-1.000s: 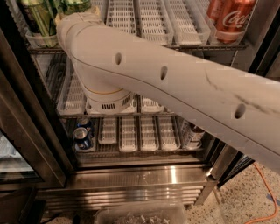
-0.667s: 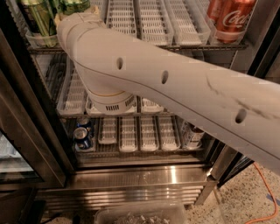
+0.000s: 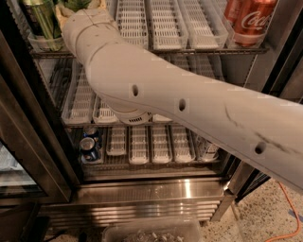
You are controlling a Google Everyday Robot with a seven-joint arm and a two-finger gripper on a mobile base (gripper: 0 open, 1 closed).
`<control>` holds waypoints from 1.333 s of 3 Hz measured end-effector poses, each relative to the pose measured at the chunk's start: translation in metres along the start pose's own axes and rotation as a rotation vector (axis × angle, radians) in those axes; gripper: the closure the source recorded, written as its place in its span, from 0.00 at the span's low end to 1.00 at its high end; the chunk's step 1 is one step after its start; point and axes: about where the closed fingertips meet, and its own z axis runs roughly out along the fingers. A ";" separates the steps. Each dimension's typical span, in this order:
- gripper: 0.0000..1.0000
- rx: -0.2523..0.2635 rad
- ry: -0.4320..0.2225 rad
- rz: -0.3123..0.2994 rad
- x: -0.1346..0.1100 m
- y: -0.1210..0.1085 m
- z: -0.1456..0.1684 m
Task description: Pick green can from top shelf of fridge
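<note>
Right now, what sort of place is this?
Probably a drinks cooler: white slotted plastic lanes on wire racks, red Coca-Cola can, stainless steel base. Gripper top left, beside the shiny green can.

The arm (image 3: 189,108) is off-white, dotted with small dark holes and marked by a few grey scuffs towards the right of the frame. Its claw (image 3: 83,6), at the top edge in the upper left, is pale beige with something green against it. Beside it, the green can (image 3: 43,21) is glossy green with darker green streaks. The top shelf (image 3: 165,23) carries white slotted lanes. In the upper right a red can (image 3: 248,21) bears white script. At lower left a blue can (image 3: 89,144) has a silver top. The fridge (image 3: 156,189) has dark frames and a brushed silver, slatted base. The floor (image 3: 265,212) is speckled beige, crossed by an orange cable (image 3: 289,208).
</note>
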 end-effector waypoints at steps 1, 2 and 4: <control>1.00 0.019 -0.059 -0.038 -0.013 -0.004 -0.003; 1.00 0.061 -0.084 -0.031 -0.025 -0.014 -0.009; 1.00 0.099 0.014 0.081 -0.024 -0.039 -0.049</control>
